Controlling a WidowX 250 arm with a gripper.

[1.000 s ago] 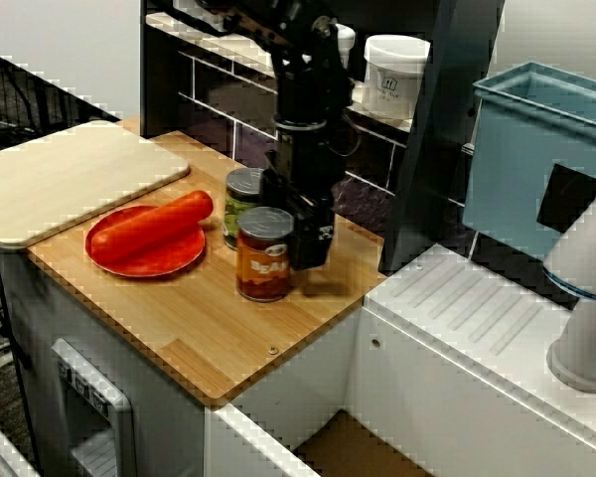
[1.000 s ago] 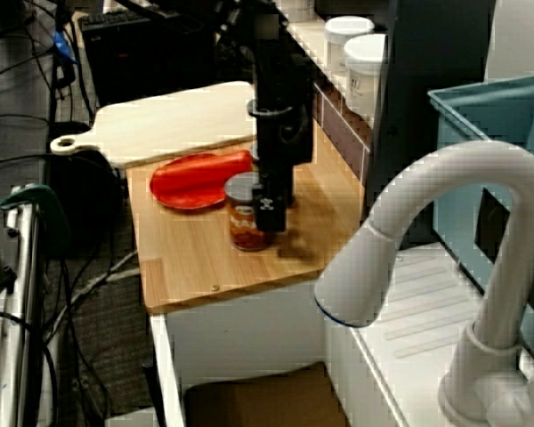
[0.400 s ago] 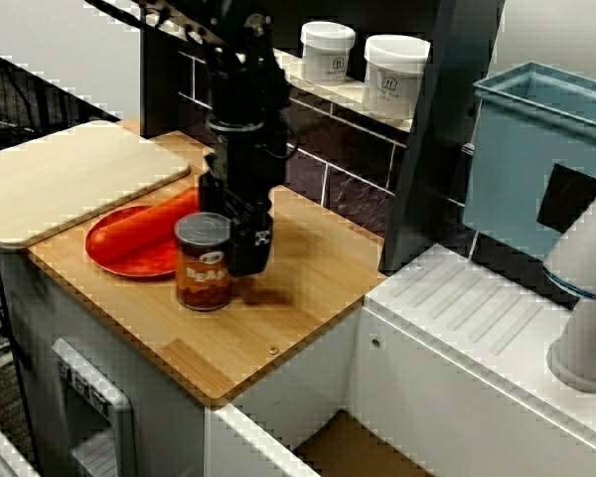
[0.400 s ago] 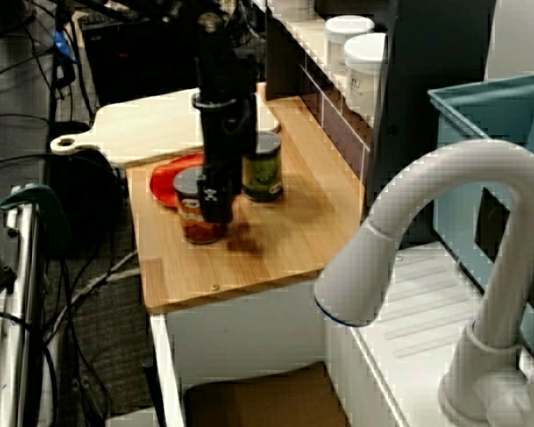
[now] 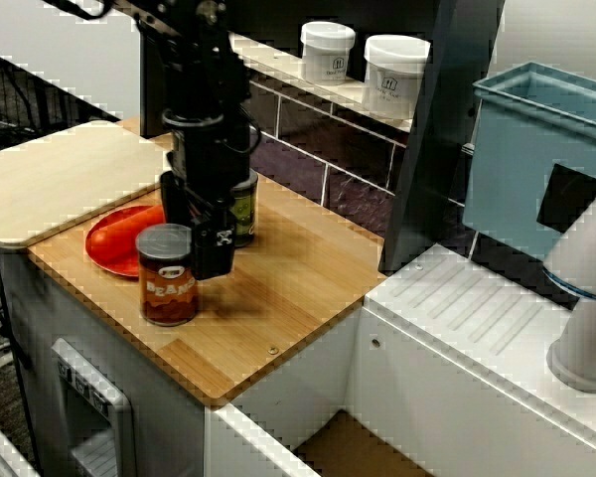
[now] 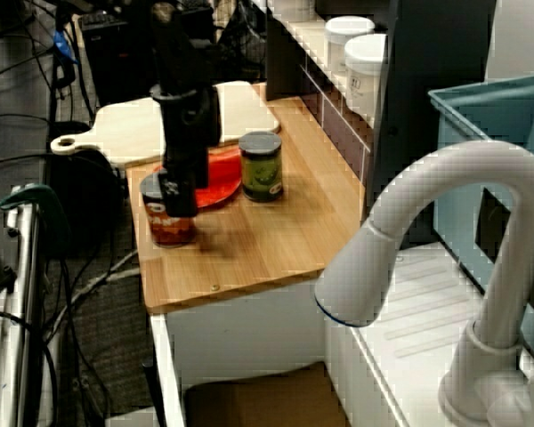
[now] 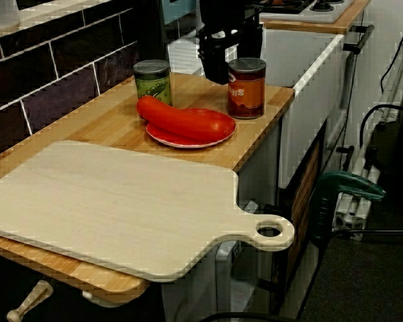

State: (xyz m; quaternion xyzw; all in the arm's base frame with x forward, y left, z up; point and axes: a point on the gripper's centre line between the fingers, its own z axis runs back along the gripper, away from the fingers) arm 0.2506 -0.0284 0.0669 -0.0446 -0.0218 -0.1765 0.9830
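Leftward across the wooden counter [image 5: 288, 288] the bean can [image 5: 168, 288] has been pushed by the gripper [image 5: 189, 248], jaws open beside it; it should be kept upright, clear of the red plate [image 5: 104, 260].

High front view; sink-side view past faucet [image 6: 445, 169]; low view over cutting board [image 7: 121, 208]; all share bean can [image 5: 169, 288].

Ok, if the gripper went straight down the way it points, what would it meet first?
Probably the wooden countertop: the gripper reaches down alongside the beans can, its fingertips below the lid. Whether the can sits between the fingers is unclear from these views.
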